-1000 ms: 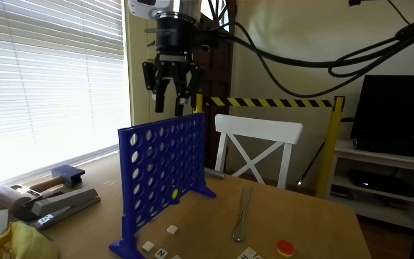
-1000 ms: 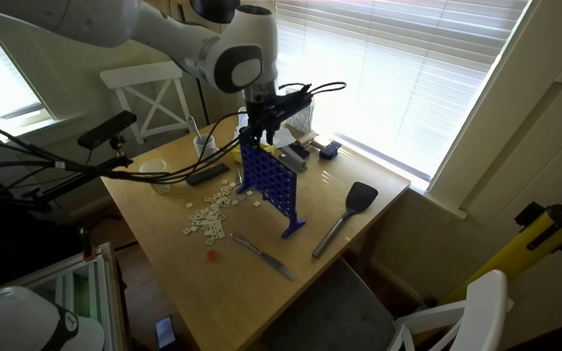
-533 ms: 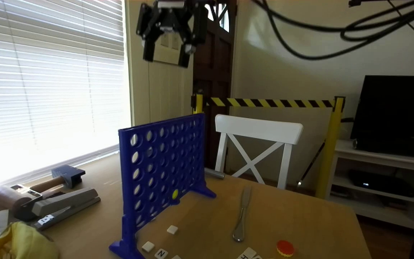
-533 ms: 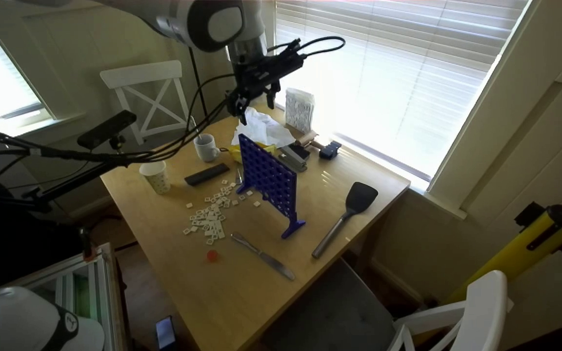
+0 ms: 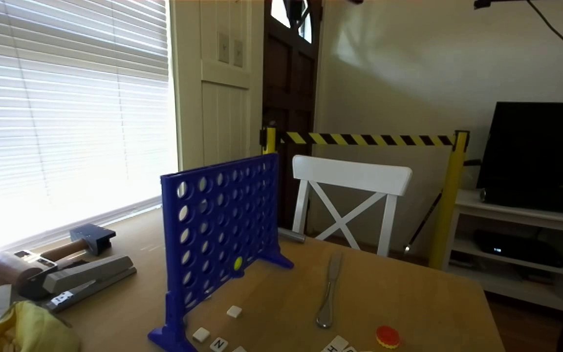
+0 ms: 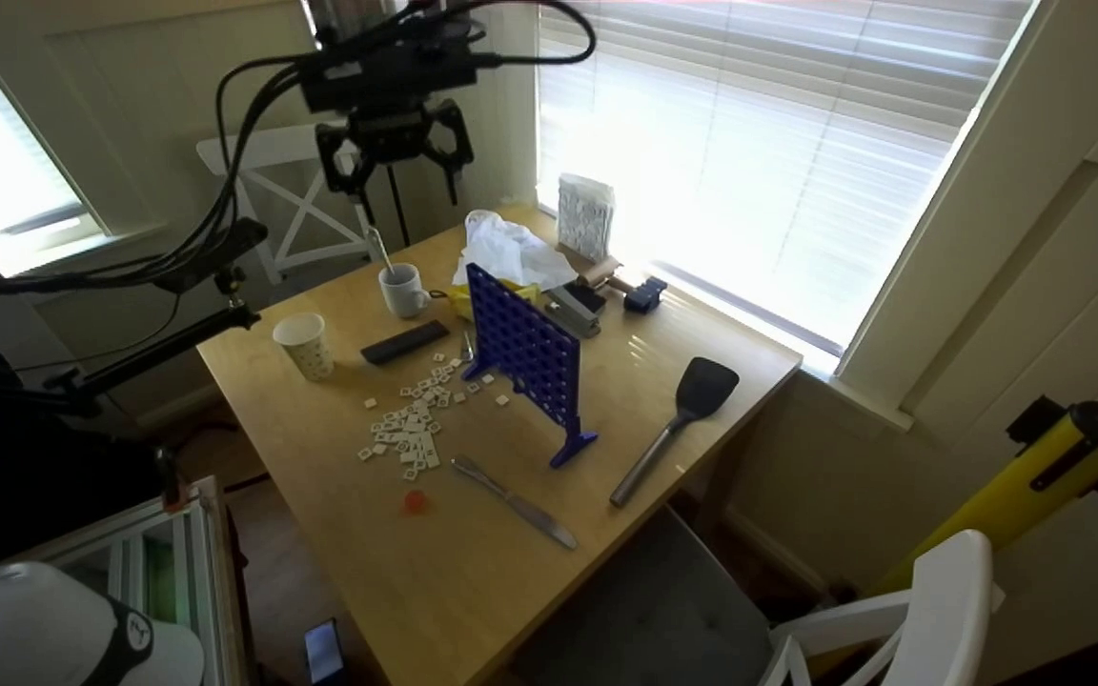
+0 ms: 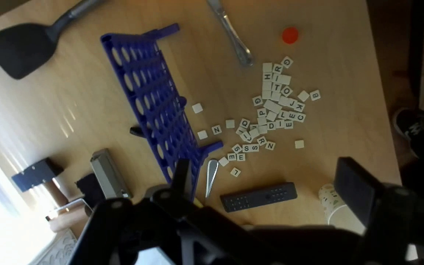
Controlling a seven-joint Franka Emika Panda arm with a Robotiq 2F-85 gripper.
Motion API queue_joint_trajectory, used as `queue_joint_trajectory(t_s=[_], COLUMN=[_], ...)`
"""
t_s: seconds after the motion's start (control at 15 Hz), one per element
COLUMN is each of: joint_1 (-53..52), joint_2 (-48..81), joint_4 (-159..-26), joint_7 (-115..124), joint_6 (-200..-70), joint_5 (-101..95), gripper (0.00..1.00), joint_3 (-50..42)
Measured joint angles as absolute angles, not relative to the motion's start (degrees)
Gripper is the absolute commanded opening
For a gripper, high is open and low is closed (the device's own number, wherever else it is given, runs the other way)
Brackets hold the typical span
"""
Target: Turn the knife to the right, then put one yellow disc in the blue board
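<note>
The blue board (image 5: 223, 225) stands upright on the table, seen in all views. A yellow disc (image 5: 238, 264) shows in one of its low holes, near the middle. The silver knife (image 6: 514, 502) lies flat in front of the board, its handle toward the letter tiles and its blade toward the table edge. High above the table's far part, my gripper (image 6: 411, 198) hangs wide open with nothing between its fingers. It is out of sight in an exterior view. In the wrist view the gripper (image 7: 265, 173) spans above a remote, with one finger overlapping the board's end in the picture.
Near the knife lies a red disc (image 5: 388, 337) with a yellow rim beneath. Letter tiles (image 6: 406, 429), a remote (image 6: 404, 341), a paper cup (image 6: 304, 346), a mug (image 6: 403, 290), a stapler (image 6: 572, 312) and a spatula (image 6: 692, 395) surround the board.
My gripper has opened wider and risen from just above the board, leaving the top of an exterior view. The board, disc and knife stay put.
</note>
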State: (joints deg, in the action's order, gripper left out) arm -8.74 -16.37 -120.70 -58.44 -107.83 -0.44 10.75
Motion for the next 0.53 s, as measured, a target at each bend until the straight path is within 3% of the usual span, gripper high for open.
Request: queue_joint_trajectory(t_s=[0.53], joint_1=[-13.0], joint_2=[-34.5], joint_4=[-135.7], joint_7=[-32.7], joint_6=[-102.9], joint_5=[-0.3], gripper=[1.00], joint_3=[11.3])
